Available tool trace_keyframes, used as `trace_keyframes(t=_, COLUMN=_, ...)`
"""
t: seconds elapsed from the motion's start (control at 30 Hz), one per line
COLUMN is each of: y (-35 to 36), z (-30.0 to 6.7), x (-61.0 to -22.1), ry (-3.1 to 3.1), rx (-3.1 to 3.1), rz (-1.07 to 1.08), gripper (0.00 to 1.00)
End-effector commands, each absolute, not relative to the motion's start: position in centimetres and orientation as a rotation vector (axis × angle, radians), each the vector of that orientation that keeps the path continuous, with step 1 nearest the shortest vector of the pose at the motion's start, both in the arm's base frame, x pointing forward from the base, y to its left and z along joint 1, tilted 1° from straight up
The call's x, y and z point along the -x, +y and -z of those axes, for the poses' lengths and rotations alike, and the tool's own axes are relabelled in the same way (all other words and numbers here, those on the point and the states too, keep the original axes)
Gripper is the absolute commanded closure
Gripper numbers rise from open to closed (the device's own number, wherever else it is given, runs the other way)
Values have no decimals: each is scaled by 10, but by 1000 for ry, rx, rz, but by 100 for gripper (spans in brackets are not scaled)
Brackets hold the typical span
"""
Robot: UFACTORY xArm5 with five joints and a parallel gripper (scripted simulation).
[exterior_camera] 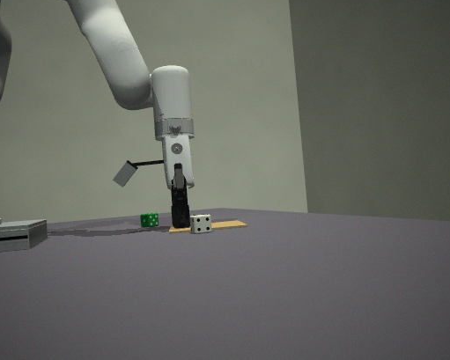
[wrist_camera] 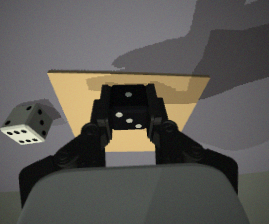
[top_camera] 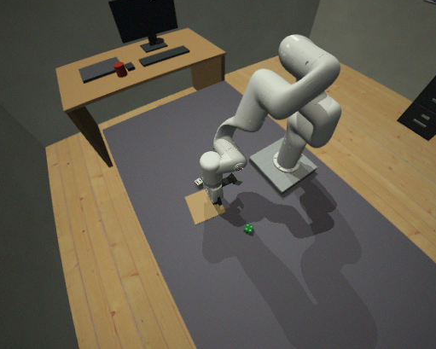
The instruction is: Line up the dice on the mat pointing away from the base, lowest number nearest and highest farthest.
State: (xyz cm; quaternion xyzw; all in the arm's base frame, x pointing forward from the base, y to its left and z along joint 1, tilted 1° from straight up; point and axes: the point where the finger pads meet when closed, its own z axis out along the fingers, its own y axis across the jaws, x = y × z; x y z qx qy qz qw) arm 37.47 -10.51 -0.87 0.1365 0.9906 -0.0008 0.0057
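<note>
The cube-shaped black die (wrist_camera: 129, 111) is over the base-side part of the mat (top_camera: 199, 209) (exterior_camera: 232, 224) (wrist_camera: 72, 96), its sides squared between the fingers; whether it touches the mat cannot be told. It has no longer axis; its three-pip face points up and its single pip faces the robot's base. The gripper (top_camera: 218, 201) (exterior_camera: 180, 226) (wrist_camera: 128, 96) is partly open, clamped on that die. The white die (top_camera: 199, 182) (exterior_camera: 201, 224) (wrist_camera: 26, 125) sits off the mat, just beside it, six pips up; the green die (top_camera: 248, 229) (exterior_camera: 150, 220) lies farther off its opposite side. The arm (top_camera: 275, 95) (exterior_camera: 116, 58) reaches out and bends down, wrist upright above the mat.
</note>
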Motion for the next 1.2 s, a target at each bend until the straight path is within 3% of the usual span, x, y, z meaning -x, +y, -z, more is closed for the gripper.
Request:
trace_keyframes(t=0.0, y=-105, z=8, x=-376, ry=3098, rx=-427, rz=3, gripper=73)
trace_keyframes(t=0.1, y=-105, z=8, x=-376, ry=3098, rx=-427, rz=3, gripper=73)
trace_keyframes(t=0.6, y=-105, z=8, x=-376, ry=3098, rx=-427, rz=3, gripper=53)
trace_keyframes(t=1.17, y=-105, z=0, x=-376, ry=3098, rx=-427, rz=3, gripper=53)
